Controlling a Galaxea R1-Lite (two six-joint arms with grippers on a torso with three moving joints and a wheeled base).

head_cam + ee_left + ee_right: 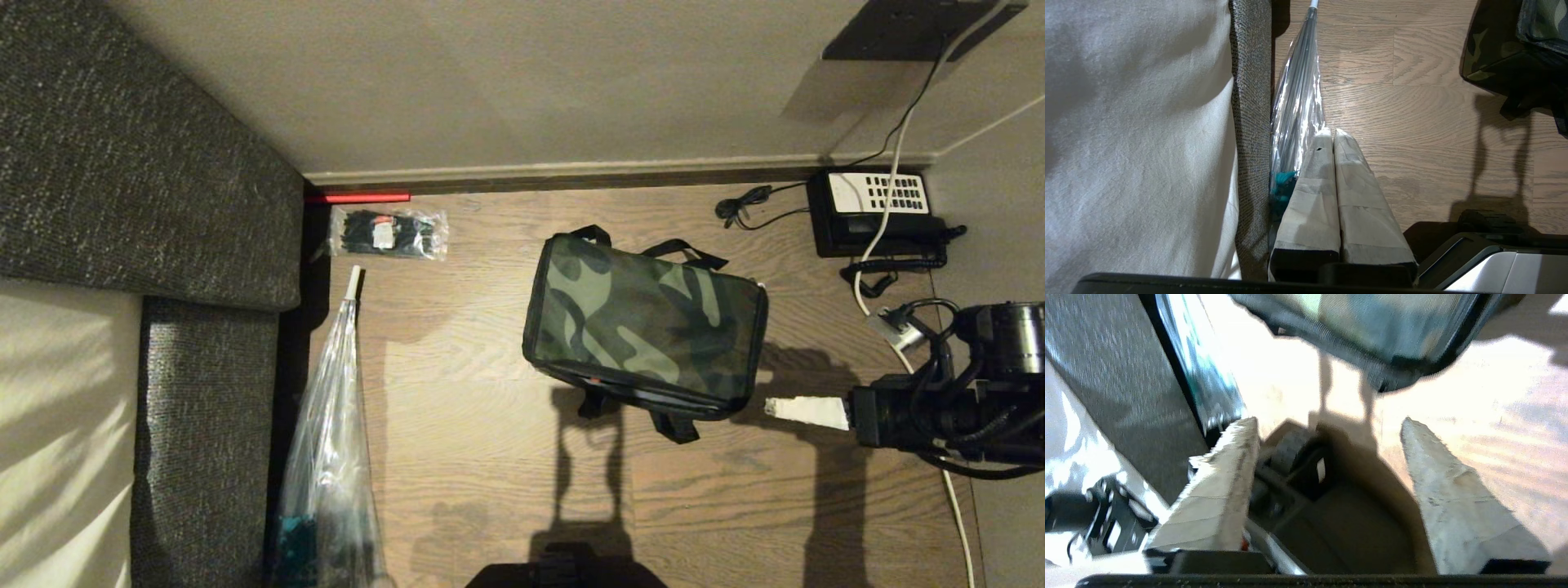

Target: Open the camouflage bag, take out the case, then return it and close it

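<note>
The camouflage bag (645, 322) stands on the wooden floor with its green patterned lid up and its black strap handles hanging at front and back. The case is visible in every view. My right gripper (771, 406) hovers just to the right of the bag's near right corner, pointing at it without touching. In the right wrist view this gripper (1329, 421) is open with nothing between its fingers, and the bag (1372, 330) lies beyond the tips. My left gripper (1332, 132) is parked low beside the sofa, shut and empty, with the bag's corner (1494, 53) far off.
A black telephone with white keypad (878, 212) and its cords sit at the back right. A clear packet of black ties (388, 233) lies at the back left. A plastic-wrapped umbrella (335, 425) leans along the grey sofa (147, 163). The wall skirting (571, 173) runs behind.
</note>
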